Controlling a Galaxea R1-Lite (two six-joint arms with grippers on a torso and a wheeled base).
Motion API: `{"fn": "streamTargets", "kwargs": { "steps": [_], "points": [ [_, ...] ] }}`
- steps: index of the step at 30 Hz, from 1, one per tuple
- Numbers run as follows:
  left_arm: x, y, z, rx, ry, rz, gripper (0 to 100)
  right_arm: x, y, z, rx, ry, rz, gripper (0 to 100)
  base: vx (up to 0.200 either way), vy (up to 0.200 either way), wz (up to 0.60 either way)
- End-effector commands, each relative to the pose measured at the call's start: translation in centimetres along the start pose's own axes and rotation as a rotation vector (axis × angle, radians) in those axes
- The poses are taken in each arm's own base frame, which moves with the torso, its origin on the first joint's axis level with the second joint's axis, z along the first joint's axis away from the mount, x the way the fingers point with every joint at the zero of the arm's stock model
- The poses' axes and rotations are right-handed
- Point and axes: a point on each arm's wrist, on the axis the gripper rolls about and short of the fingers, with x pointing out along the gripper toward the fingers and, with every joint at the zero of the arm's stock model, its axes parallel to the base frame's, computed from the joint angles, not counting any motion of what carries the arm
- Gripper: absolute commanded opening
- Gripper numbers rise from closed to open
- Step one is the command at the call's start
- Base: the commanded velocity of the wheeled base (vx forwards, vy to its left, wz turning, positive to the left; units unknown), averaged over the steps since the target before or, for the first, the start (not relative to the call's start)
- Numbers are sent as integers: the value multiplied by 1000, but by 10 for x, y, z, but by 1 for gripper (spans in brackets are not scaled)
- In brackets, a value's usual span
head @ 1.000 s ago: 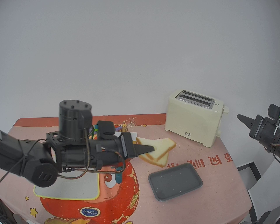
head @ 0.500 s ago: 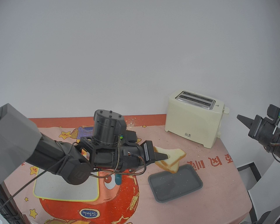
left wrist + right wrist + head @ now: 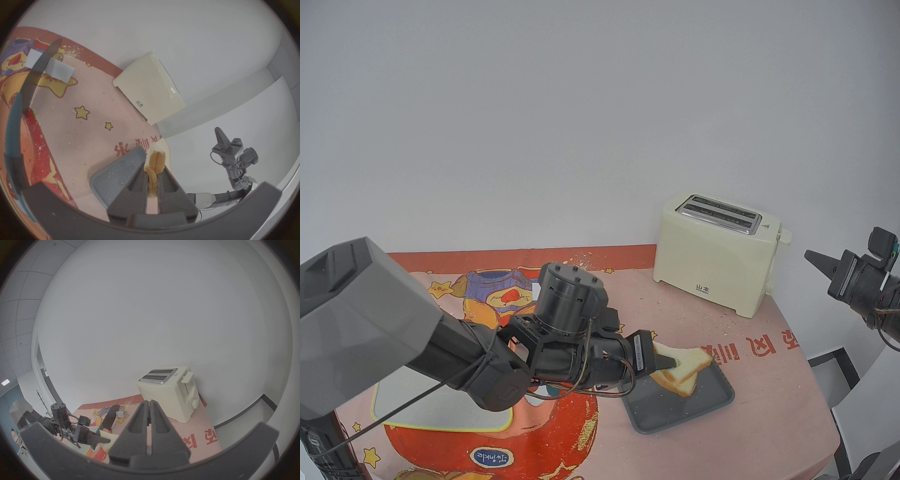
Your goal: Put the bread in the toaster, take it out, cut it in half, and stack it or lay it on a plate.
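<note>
My left gripper [image 3: 672, 362] is shut on two stacked bread halves [image 3: 687, 370], pale with brown crust. They hang low over the far side of the grey tray-like plate [image 3: 700, 403]; I cannot tell whether they touch it. In the left wrist view the bread [image 3: 156, 157] sits edge-on between the fingers, above the plate [image 3: 115, 179]. The cream toaster [image 3: 715, 259] stands at the back right of the table with both slots empty. My right gripper [image 3: 812, 257] is held in the air beyond the table's right edge, shut on nothing, as its own view shows [image 3: 149, 404].
A white cutting board [image 3: 444, 412] with a yellow-green rim lies at the front left, partly behind my left arm. A knife [image 3: 36, 78] with a teal handle lies on the patterned tablecloth near it. Crumbs are scattered around the toaster [image 3: 148, 90].
My left arm has carried the bread halves right and down, from mid-table to just over the plate. The right gripper has barely moved.
</note>
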Motion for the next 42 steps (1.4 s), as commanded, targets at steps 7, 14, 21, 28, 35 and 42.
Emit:
{"fn": "streamTargets", "kwargs": {
  "steps": [7,14,21,28,35,42],
  "points": [
    [14,15,-16,-1,55,46,0,0,0,0,0,1,-1,0,0,0,0],
    [15,20,-18,-2,63,60,0,0,0,1,0,-3,1,0,0,0,0],
    [15,19,-18,-1,62,59,0,0,0,0,0,0,1,0,0,0,0],
    [14,18,-17,4,53,57,100,0,0,0,0,-3,1,0,0,0,0],
    [3,7,-16,20,18,50,100,0,1,1,0,-4,3,0,0,0,0],
    [-15,-7,-16,40,-27,38,100,-1,1,2,1,-9,6,0,0,0,0]
  ]
}}
